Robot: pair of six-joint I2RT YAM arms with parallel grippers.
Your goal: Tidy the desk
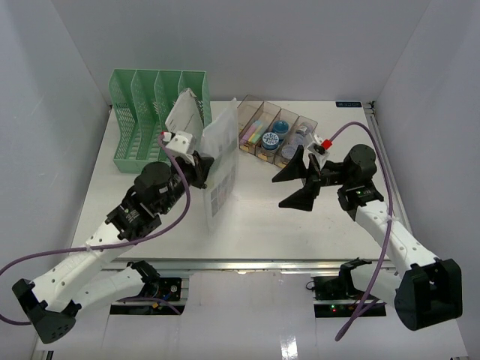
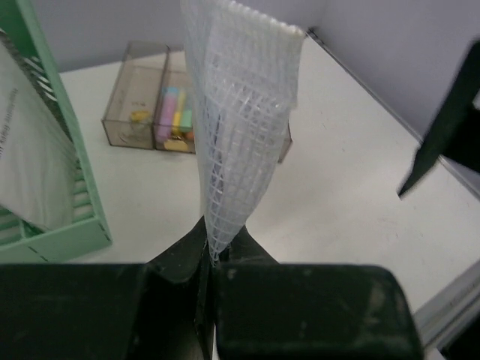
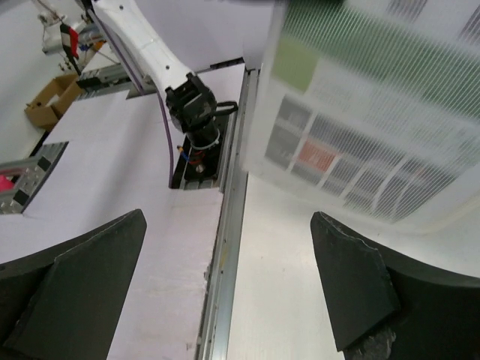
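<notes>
Pinches the mesh pouch (image 2: 240,112) by one thin edge with the left gripper (image 2: 210,255), jaws pressed tight together on the mesh. Holds it on end over the middle of the desk (image 1: 262,232), the broad white top under both arms, just right of the green file rack (image 1: 150,112). Leaves the right gripper (image 1: 300,180) spread wide and empty, near the pouch but apart from it.

Risks a sag or fold from so small a pinch (floppy mesh, paper inside), then a snag on a rack divider instead of a clean drop into a slot. Could slip free on a quick swing. Could also brush the clear tray (image 1: 277,135) behind, or the right fingers.
</notes>
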